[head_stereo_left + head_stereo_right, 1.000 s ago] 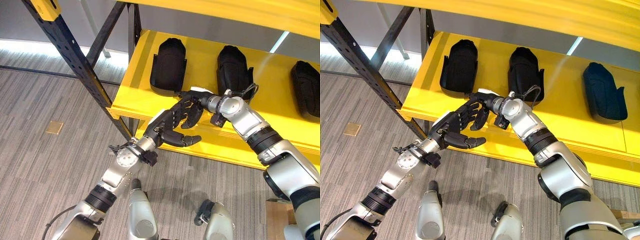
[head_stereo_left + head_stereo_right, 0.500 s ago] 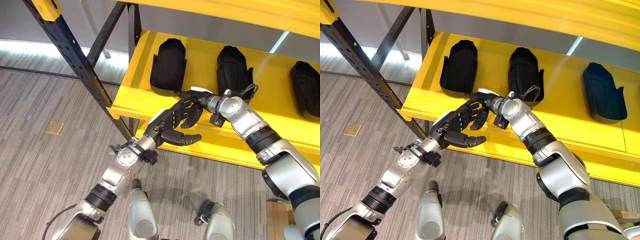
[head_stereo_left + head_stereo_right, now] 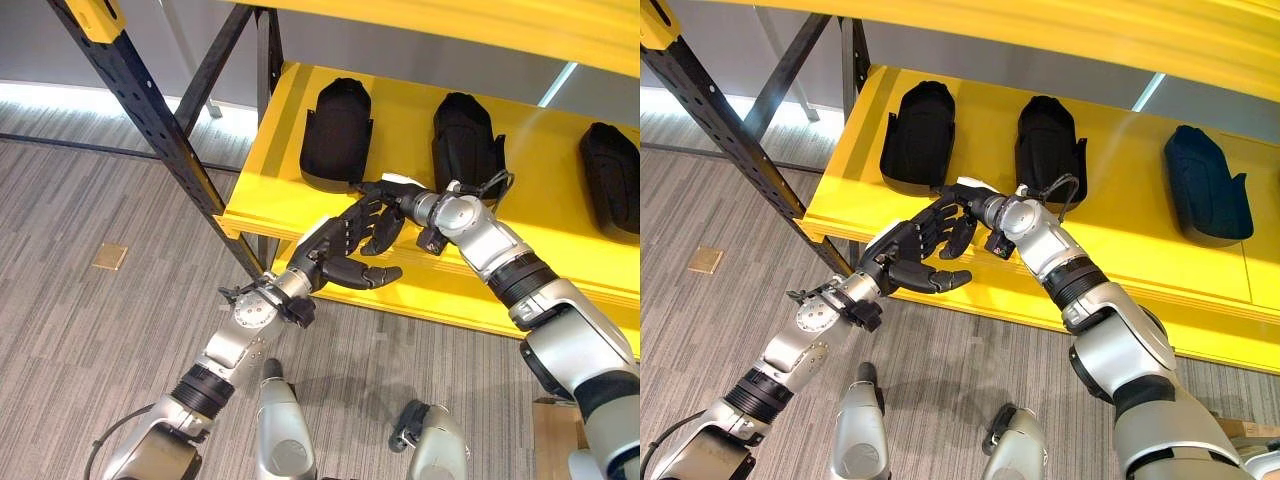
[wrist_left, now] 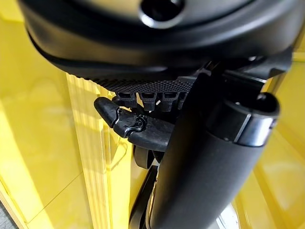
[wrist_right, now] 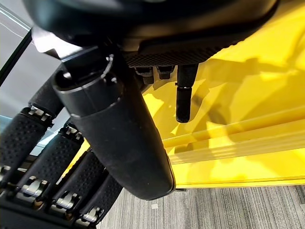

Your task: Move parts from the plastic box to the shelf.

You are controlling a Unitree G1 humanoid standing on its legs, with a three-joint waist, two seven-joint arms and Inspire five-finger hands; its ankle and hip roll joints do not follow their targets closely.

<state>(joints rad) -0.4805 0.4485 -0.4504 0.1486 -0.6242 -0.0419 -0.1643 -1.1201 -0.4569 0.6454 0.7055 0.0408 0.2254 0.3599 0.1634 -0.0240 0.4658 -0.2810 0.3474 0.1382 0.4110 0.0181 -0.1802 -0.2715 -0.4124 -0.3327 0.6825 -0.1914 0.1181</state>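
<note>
**Both hands at the shelf's front edge, no part held**

I see three black parts lying on the yellow shelf (image 3: 270, 190): left part (image 3: 337, 133), middle part (image 3: 463, 140), right part (image 3: 611, 178), spaced apart in a row. My left hand (image 3: 335, 255) sits at the front lip, fingers loosely extended and thumb out, holding nothing. My right hand (image 3: 382, 212) hangs just below it, fingers relaxed and spread, empty, fingertips near the left hand's fingers. Grey carpet floor (image 3: 90, 300) below.
</note>
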